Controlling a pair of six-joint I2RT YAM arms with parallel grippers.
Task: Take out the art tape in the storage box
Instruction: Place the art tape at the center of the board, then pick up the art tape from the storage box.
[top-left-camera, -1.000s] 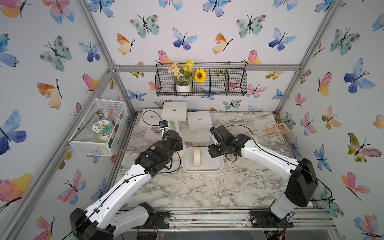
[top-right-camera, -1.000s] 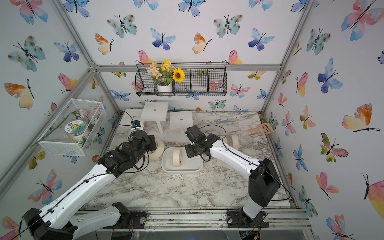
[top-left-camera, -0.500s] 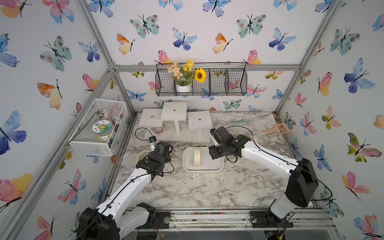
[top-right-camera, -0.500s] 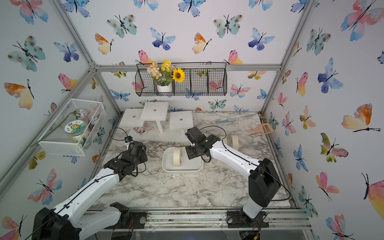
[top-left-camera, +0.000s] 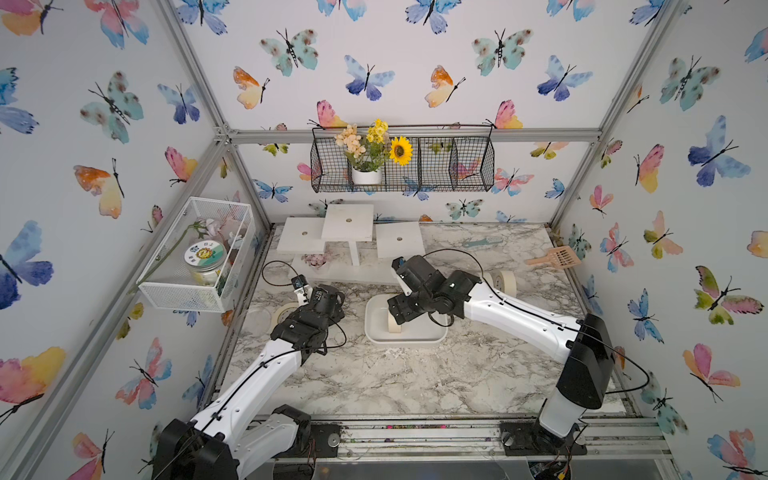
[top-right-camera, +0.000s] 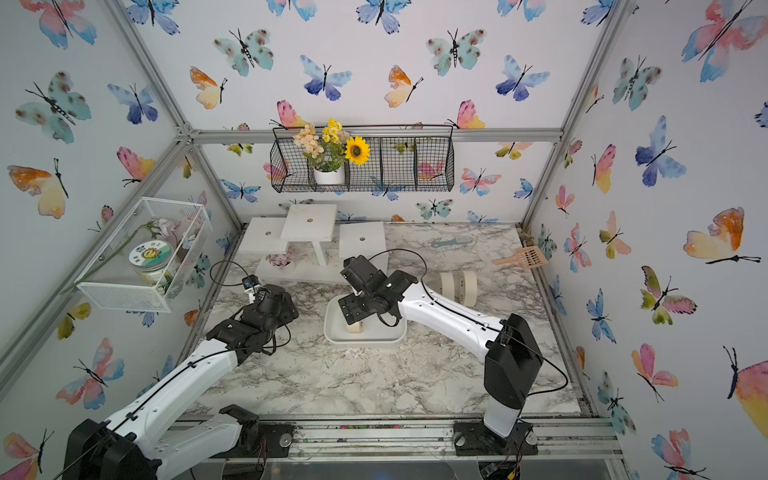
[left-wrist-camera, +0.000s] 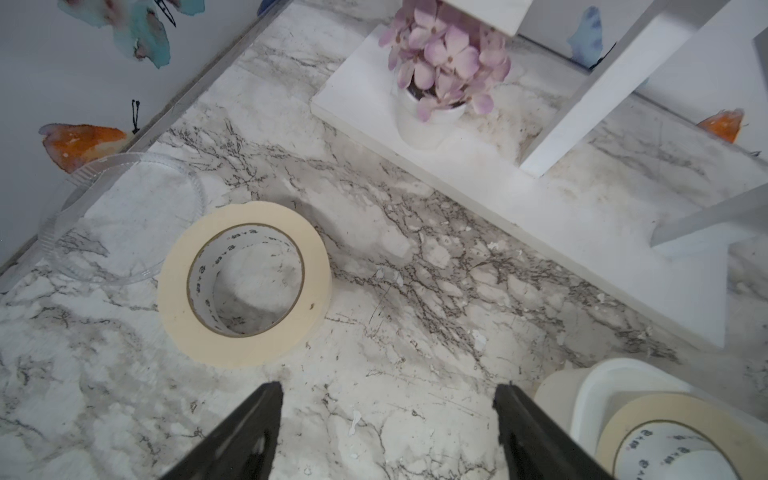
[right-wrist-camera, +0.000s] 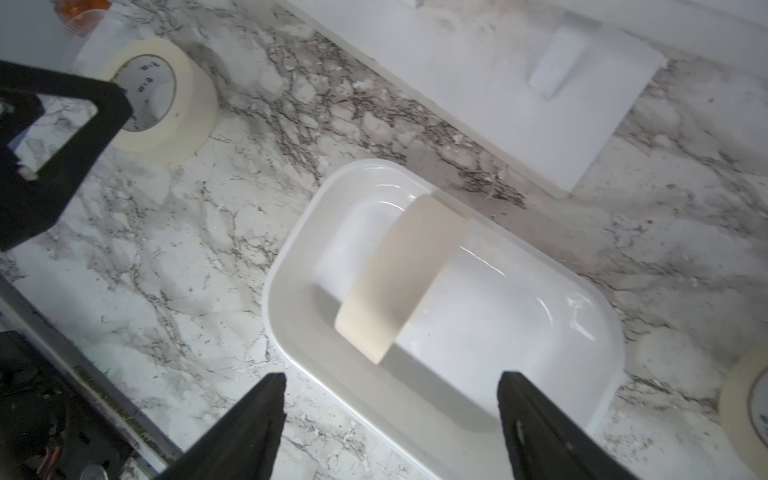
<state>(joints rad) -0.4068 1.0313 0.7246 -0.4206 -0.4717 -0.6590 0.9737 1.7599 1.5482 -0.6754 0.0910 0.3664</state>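
Top views first. The storage box (top-left-camera: 415, 340) (top-right-camera: 374, 340) sat mid-table on the marble table (top-left-camera: 395, 382), and the boxed roll (top-left-camera: 394, 328) (top-right-camera: 355, 329) stood on edge inside, toward the left end. The right gripper (top-left-camera: 397, 313) (top-right-camera: 351, 311) hung right over that roll, though from up there I couldn't tell how its jaws stood. The left gripper (top-left-camera: 318, 299) (top-right-camera: 270, 299) was off to the left of the box, with the flat roll (top-left-camera: 284, 312) peeking out beside it. Two loose rolls (top-left-camera: 508, 283) (top-right-camera: 449, 284) stood side by side behind the right arm, well apart from the box.

Left wrist view: the left gripper (left-wrist-camera: 388, 415) had its jaws wide apart, with nothing between them. The flat roll (left-wrist-camera: 318, 270) lay on the marble just beside a clear lid (left-wrist-camera: 124, 216). A corner of the storage box (left-wrist-camera: 623, 368) showed, boxed roll (left-wrist-camera: 656, 409) inside. A flower pot (left-wrist-camera: 424, 124) stood on the white stand (left-wrist-camera: 498, 174).

Right wrist view: the right gripper (right-wrist-camera: 390, 399) was spread open and empty above the storage box (right-wrist-camera: 291, 299). The boxed roll (right-wrist-camera: 395, 282) stood upright across it, untouched. The flat roll (right-wrist-camera: 183, 104) lay out on the marble, behind a finger (right-wrist-camera: 95, 137) of the left gripper.
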